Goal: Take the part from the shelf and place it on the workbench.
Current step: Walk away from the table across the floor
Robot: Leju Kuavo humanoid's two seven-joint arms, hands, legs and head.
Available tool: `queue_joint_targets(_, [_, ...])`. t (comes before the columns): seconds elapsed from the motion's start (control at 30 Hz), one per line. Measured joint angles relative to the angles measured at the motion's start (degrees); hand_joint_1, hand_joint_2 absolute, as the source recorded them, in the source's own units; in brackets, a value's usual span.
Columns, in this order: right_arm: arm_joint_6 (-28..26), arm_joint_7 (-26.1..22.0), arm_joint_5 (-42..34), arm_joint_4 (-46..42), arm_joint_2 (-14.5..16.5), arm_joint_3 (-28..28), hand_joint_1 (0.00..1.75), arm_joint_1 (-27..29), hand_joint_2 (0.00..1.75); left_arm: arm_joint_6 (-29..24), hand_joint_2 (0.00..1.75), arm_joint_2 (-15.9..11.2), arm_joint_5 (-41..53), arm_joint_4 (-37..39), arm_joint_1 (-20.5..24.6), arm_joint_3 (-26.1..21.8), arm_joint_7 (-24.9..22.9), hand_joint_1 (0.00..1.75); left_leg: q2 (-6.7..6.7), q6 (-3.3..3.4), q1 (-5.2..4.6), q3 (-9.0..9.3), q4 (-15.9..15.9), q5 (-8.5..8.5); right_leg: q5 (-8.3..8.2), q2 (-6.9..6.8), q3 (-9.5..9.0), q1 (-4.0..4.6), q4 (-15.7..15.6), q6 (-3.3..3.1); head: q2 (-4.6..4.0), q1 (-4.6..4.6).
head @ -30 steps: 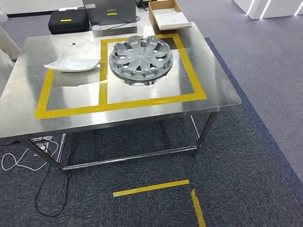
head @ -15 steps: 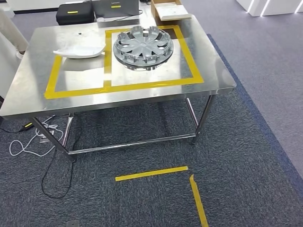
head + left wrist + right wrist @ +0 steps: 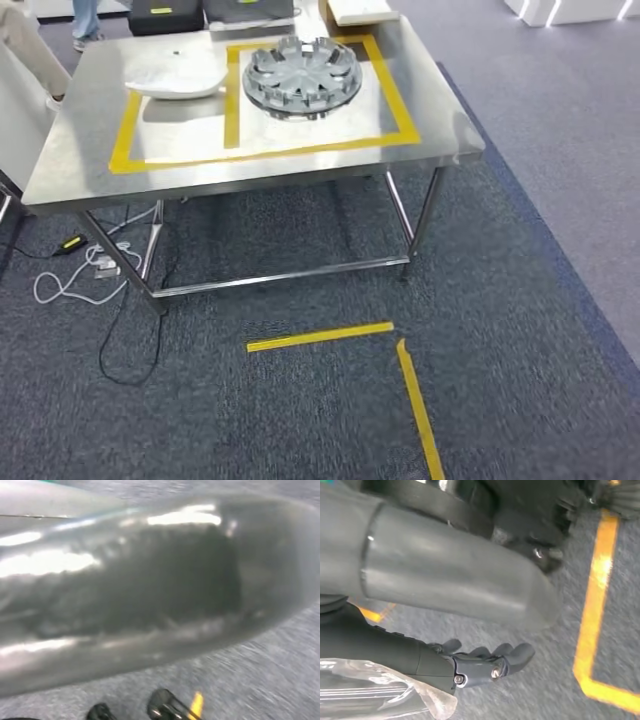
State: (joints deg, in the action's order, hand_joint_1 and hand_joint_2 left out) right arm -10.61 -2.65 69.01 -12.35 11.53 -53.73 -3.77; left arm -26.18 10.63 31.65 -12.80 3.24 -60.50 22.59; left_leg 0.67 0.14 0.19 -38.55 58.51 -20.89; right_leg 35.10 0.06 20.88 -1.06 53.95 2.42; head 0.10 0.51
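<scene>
Wheel cover [image 3: 302, 75] lies flat on the desk [image 3: 249, 175] inside the right taped square; white panel [image 3: 177, 80] lies in the left square. Both lie ahead of the robot, well apart from its hands. Right hand [image 3: 486, 665] hangs over the carpet [image 3: 490, 400], fingers [image 3: 516, 655] released, loosely bent, grasping nothing. Left hand: wrist view blurred, state cannot be told. Judgement: neither hand is within reach of a part.

On the desk [image 3: 423, 120], bare steel lies along the near edge in front of the yellow tape frame [image 3: 264, 155]. Inside the frame, the wheel cover [image 3: 302, 75] fills the right square's far part; a white part [image 3: 177, 78] sits at the left square's far edge.
</scene>
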Motion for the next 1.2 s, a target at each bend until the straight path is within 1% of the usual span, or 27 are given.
queue_joint_targets(0.03, [-0.1, -0.8, 0.8, 0.0, -0.1, -0.1, 0.0, 0.0, 0.0, -0.5, 0.0, 0.0, 0.4, 0.0, -0.1, -0.7, -1.0, 0.0, -0.16, -0.32, 0.16, -0.24, 0.0, 0.41, 0.0, -0.24, 0.31, 0.02, 0.1, -0.55, 0.0, 0.01])
queue_joint_targets(0.07, [-0.1, -1.8, 1.7, 0.0, -0.1, 0.0, 0.0, 0.2, 0.0, -0.8, 0.0, 0.1, 1.3, 0.0, -0.3, -1.1, -1.9, 0.0, -0.3, -0.62, 0.3, -0.48, 0.4, -0.15, -0.45, -0.55, 0.69, 0.02, 0.2, -1.03, 0.0, -0.06])
queue_joint_targets(0.1, [-0.1, -2.9, 2.3, 0.0, -0.1, 0.1, 0.0, 0.3, 0.0, -0.7, 0.0, 0.1, 2.3, 0.0, -0.5, -1.3, -2.7, 0.0, -0.43, -0.92, 0.42, -0.92, 1.8, -1.81, -0.93, -0.93, 1.09, 0.0, 0.3, -1.62, -0.01, -0.12])
queue_joint_targets(0.13, [-0.1, -3.7, 2.7, 0.0, -0.1, 0.2, 0.0, 0.3, 0.0, -0.6, 0.0, 0.1, 3.5, 0.0, -0.7, -1.3, -3.0, 0.0, -0.52, -1.16, 0.5, -1.57, 4.3, -4.4, -1.41, -1.35, 1.53, 0.02, 0.3, -2.03, -0.01, -0.22])
queue_joint_targets(0.2, [0.6, -3.6, 2.6, 0.1, -0.1, 0.4, 0.0, 0.4, 0.0, -0.2, 0.0, 0.3, 5.2, 0.0, -0.6, -1.2, -2.3, 0.0, -0.51, -1.52, 0.5, -3.03, 11.5, -9.47, -2.19, -2.2, 2.48, 0.26, 0.3, -2.38, -0.01, -0.43])
queue_joint_targets(0.23, [1.4, -2.7, 2.6, 0.1, -0.1, 0.4, 0.0, 0.5, 0.0, -0.1, 0.0, 0.6, 5.7, 0.0, -0.4, -1.1, -1.2, 0.0, -0.5, -1.58, 0.5, -3.27, 14.4, -10.42, -2.51, -2.74, 2.97, 0.38, 0.4, -2.35, -0.01, -0.52])
queue_joint_targets(0.27, [2.4, -1.7, 2.9, 0.1, -0.2, 0.4, 0.0, 0.7, 0.0, 0.0, 0.0, 0.9, 5.9, 0.0, -0.3, -1.0, 0.2, 0.0, -0.49, -1.52, 0.5, -2.77, 15.7, -10.19, -2.75, -3.35, 3.43, 0.49, 0.5, -2.32, -0.01, -0.55])
queue_joint_targets(0.3, [3.6, -0.6, 3.3, 0.1, -0.2, 0.5, 0.0, 0.8, 0.0, 0.1, 0.0, 1.3, 6.0, 0.0, -0.2, -1.0, 1.6, 0.0, -0.41, -1.32, 0.47, -1.32, 15.0, -9.21, -2.93, -3.94, 3.81, 0.59, 0.7, -2.27, -0.01, -0.57])
queue_joint_targets(0.33, [4.6, 0.4, 3.5, 0.1, -0.2, 0.5, 0.0, 0.9, 0.0, 0.6, 0.0, 1.6, 6.1, 0.0, -0.1, -1.0, 2.6, 0.0, -0.12, -0.97, 0.39, 1.11, 12.2, -7.98, -3.06, -4.53, 4.06, 0.69, 0.7, -2.21, -0.01, -0.58])
queue_joint_targets(0.4, [5.9, 1.7, 3.6, 0.1, -0.1, 0.6, 0.0, 1.0, 0.0, 1.7, 0.0, 1.9, 6.1, 0.0, 0.2, -0.9, 2.4, 0.0, 1.91, 0.0, -0.11, 6.55, 4.6, -6.87, -3.18, -5.6, 4.24, 0.93, 0.9, -1.99, -0.01, -0.57])
queue_joint_targets(0.43, [6.2, 1.8, 3.6, 0.2, -0.1, 0.6, 0.0, 1.0, 0.0, 1.8, 0.0, 2.0, 6.1, 0.0, 0.4, -0.9, 1.2, 0.0, 2.89, 0.4, -0.4, 8.23, 1.8, -6.87, -3.22, -6.19, 4.24, 1.08, 1.0, -1.8, -0.01, -0.51])
queue_joint_targets(0.47, [6.6, 1.9, 4.0, 0.2, -0.1, 0.6, 0.0, 1.1, 0.0, 1.5, 0.0, 2.2, 5.9, 0.0, 0.6, -0.8, -0.2, 0.0, 3.51, 0.78, -0.66, 8.96, 0.2, -7.18, -3.28, -6.77, 4.17, 1.23, 1.0, -1.56, -0.01, -0.53])
queue_joint_targets(0.53, [8.0, 2.8, 5.7, 0.2, -0.2, 1.0, 0.0, 0.9, 0.0, 1.9, 0.0, 2.5, 4.6, 0.0, 0.7, -1.1, -1.8, 0.0, 2.86, 1.38, -0.63, 8.69, -0.8, -7.28, -3.28, -7.61, 4.27, 1.4, 1.2, -0.95, -0.01, -0.54])
queue_joint_targets(0.57, [8.8, 3.6, 6.8, 0.2, -0.3, 1.4, 0.0, 0.9, 0.0, 3.5, 0.0, 2.6, 3.3, 0.0, 0.7, -1.4, -1.6, 0.0, 2.3, 1.74, -0.47, 8.53, -1.2, -7.16, -2.87, -6.82, 4.57, 1.38, 1.7, -0.61, -0.01, -0.49])
queue_joint_targets(0.6, [9.5, 4.3, 7.6, 0.2, -0.5, 1.8, 0.0, 0.9, 0.0, 6.1, 0.0, 2.8, 1.7, 0.0, 0.7, -2.0, -0.9, 0.0, 1.73, 2.09, -0.31, 8.28, -1.4, -6.89, -1.88, -5.33, 5.39, 1.3, 3.0, -0.3, -0.01, -0.35])
queue_joint_targets(0.67, [10.2, 4.8, 8.3, 0.2, -0.9, 2.4, 0.0, 1.2, 0.0, 10.5, 0.0, 3.2, -0.6, 0.0, 0.9, -3.3, 0.1, 0.0, 0.43, 2.66, -0.25, 7.72, -1.7, -6.38, 1.51, -1.73, 8.69, 1.04, 9.5, 0.14, -0.01, -0.13])
queue_joint_targets(0.7, [10.4, 4.6, 8.4, 0.2, -1.0, 2.6, 0.0, 1.5, 0.0, 11.7, 0.0, 3.3, -1.1, 0.0, 1.0, -3.8, -0.1, 0.0, -0.32, 2.82, -0.31, 7.4, -1.6, -6.17, 3.13, -0.81, 10.88, 0.95, 13.7, 0.22, -0.01, -0.11])
queue_joint_targets(0.73, [10.7, 4.4, 8.6, 0.2, -1.1, 2.8, 0.0, 1.6, 0.0, 12.4, 0.0, 3.4, -1.3, 0.0, 1.1, -4.2, -0.8, 0.0, -1.03, 2.86, -0.36, 7.19, -1.6, -6.0, 3.94, -0.43, 12.71, 0.92, 17.0, 0.27, -0.01, -0.14])
queue_joint_targets(0.77, [10.9, 4.1, 8.7, 0.2, -1.2, 3.0, 0.0, 1.7, 0.0, 12.8, 0.0, 3.4, -1.6, 0.0, 1.0, -4.6, -1.6, 0.0, -1.7, 2.82, -0.39, 7.06, -1.6, -5.87, 3.61, -0.26, 13.68, 0.92, 18.5, 0.28, -0.01, -0.13])
queue_joint_targets(0.8, [11.1, 3.8, 8.9, 0.2, -1.3, 3.2, 0.0, 1.7, 0.0, 13.3, 0.0, 3.3, -2.0, 0.0, 0.9, -5.0, -2.4, 0.0, -2.35, 2.72, -0.4, 7.02, -1.6, -5.76, 2.12, -0.15, 13.49, 0.9, 17.6, 0.25, -0.01, -0.15])
queue_joint_targets(0.83, [11.2, 3.6, 9.0, 0.2, -1.4, 3.4, 0.0, 1.7, 0.0, 13.8, 0.0, 3.2, -2.4, 0.0, 0.9, -5.4, -2.9, 0.0, -3.01, 2.6, -0.4, 7.02, -1.5, -5.67, -0.15, 0.18, 12.3, 0.86, 14.6, 0.17, -0.01, -0.15])
queue_joint_targets(0.9, [10.9, 3.4, 9.3, 0.2, -1.6, 3.8, 0.0, 1.8, 0.0, 14.4, 0.0, 3.1, -2.9, 0.0, 0.9, -6.2, -3.5, 0.0, -4.43, 2.25, -0.51, 6.78, -1.3, -5.49, -3.99, 2.77, 9.05, 0.58, 6.9, -0.1, -0.01, -0.14])
queue_joint_targets(0.97, [10.2, 3.1, 10.1, 0.2, -1.6, 4.2, 0.0, 1.9, 0.0, 14.6, 0.0, 3.0, -2.7, 0.0, 1.1, -6.7, -5.2, 0.0, -5.74, 1.65, -0.62, 6.02, -0.9, -5.17, -4.76, 4.75, 7.34, 0.37, 2.8, -0.44, -0.01, -0.17])
queue_joint_targets(1.03, [9.3, 2.9, 10.6, 0.2, -1.8, 4.8, 0.0, 1.8, 0.0, 15.0, 0.0, 2.8, -1.2, 0.0, 1.1, -6.8, -8.1, 0.0, -6.91, 0.9, -0.57, 5.21, -0.7, -4.69, -4.69, 3.84, 7.12, 0.3, 2.3, -0.99, -0.01, -0.2])
queue_joint_targets(1.07, [9.1, 2.9, 10.5, 0.2, -2.0, 5.0, 0.0, 1.8, 0.0, 15.5, 0.0, 2.6, -0.2, 0.0, 1.0, -6.7, -9.5, 0.0, -6.74, 0.56, -0.58, 4.87, -0.4, -4.82, -4.94, 3.13, 7.1, 0.19, 2.2, -1.35, -0.01, -0.26])
queue_joint_targets(1.13, [9.1, 2.4, 10.2, 0.2, -2.8, 5.2, 0.0, 1.8, 0.0, 16.4, 0.0, 2.2, 1.6, 0.0, 1.0, -6.3, -11.3, 0.0, -4.74, -0.02, -0.62, 3.35, 2.9, -7.09, -5.36, 1.46, 7.15, -0.05, 2.0, -1.9, -0.01, -0.7])
queue_joint_targets(1.2, [8.9, 1.9, 9.7, 0.2, -3.8, 5.2, 0.0, 1.8, 0.0, 17.5, 0.0, 1.9, 3.5, 0.0, 1.2, -5.5, -12.0, 0.0, -2.39, -0.62, -0.41, 0.36, 10.0, -11.12, -5.4, -0.4, 7.28, 0.02, 2.0, -2.05, -0.01, -1.11])
